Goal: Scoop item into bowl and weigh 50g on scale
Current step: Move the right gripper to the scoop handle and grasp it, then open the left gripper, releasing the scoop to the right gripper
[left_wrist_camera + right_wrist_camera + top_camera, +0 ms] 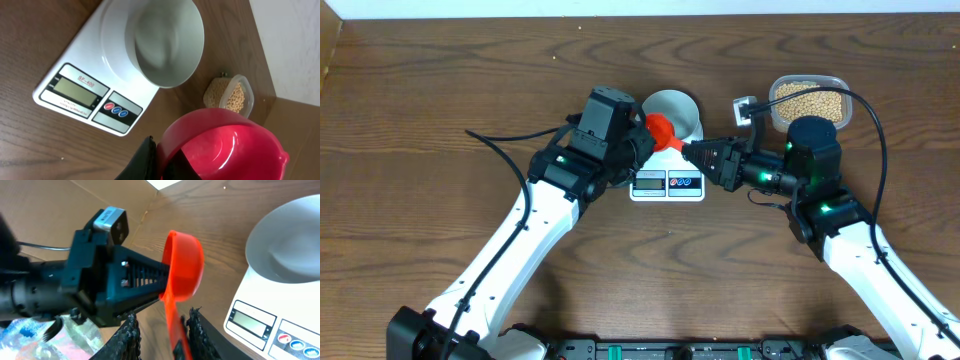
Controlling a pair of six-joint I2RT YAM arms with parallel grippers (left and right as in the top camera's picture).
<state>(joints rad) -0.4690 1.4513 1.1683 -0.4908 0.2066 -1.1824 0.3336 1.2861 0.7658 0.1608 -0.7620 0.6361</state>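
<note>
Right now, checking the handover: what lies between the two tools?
The red scoop: the left tool pinches its cup, and its handle runs between the right tool's open fingers. Clearest in the right wrist view.

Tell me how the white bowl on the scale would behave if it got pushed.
The bowl looks empty, so it is probably light. It sits loose on the smooth scale, so a push would likely slide it. Its glossy sides may be slippery to grip.

Red scoop [184, 270] held by left gripper [162, 277] (handle flanked by right gripper [164, 322]), white bowl [285, 245] on scale [250, 325]
</note>
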